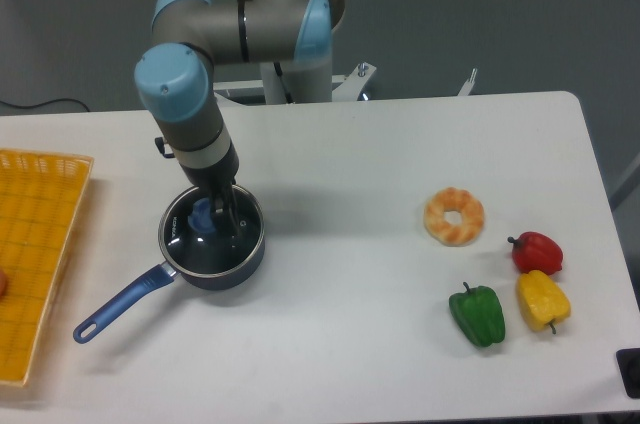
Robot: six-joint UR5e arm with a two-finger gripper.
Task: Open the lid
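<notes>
A dark round lid [240, 236] with a blue knob [203, 218] rests on a pan [222, 278] at the left of the table; the pan's blue handle points to the lower left. My gripper [222, 209] hangs over the lid, its tips overlapping the right side of the knob in this view. The spacing of the fingers is too unclear to read, and whether they touch the knob cannot be told. The lid sits level on the pan's rim.
An orange crate [30, 244] stands at the left edge. Toward the right lie an orange ring [432, 216], a green pepper [478, 316], a red pepper [538, 253] and a yellow pepper [542, 300].
</notes>
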